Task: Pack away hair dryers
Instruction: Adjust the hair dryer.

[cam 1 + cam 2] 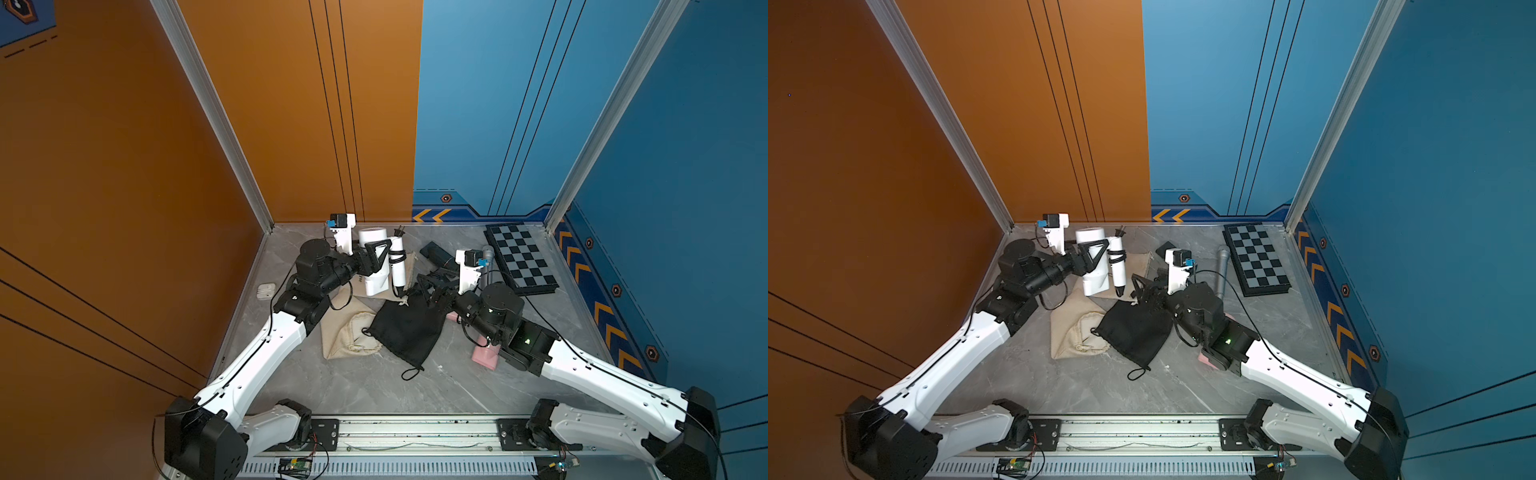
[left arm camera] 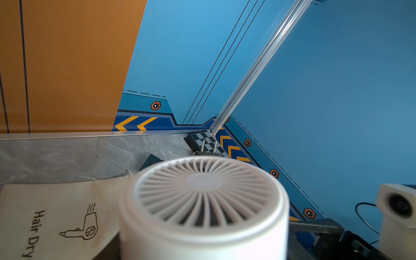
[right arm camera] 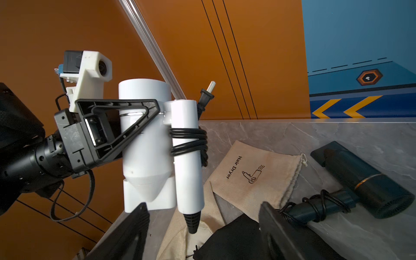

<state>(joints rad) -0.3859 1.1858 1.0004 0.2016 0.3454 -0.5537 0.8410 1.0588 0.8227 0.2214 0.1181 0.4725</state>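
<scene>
Two grippers differ: your left gripper [image 1: 380, 254] grasps the white hair dryer [image 1: 374, 282] upright just left of the middle; your right gripper [image 1: 430, 293], jaws spread, hangs over the black bag [image 1: 405, 332].

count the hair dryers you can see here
3. White plastic folded hair dryer held in the left claw; black plastic hair dryer lying at the rear; pink plastic hair dryer partly hidden under the right arm. The cloth bags could hide more.
</scene>
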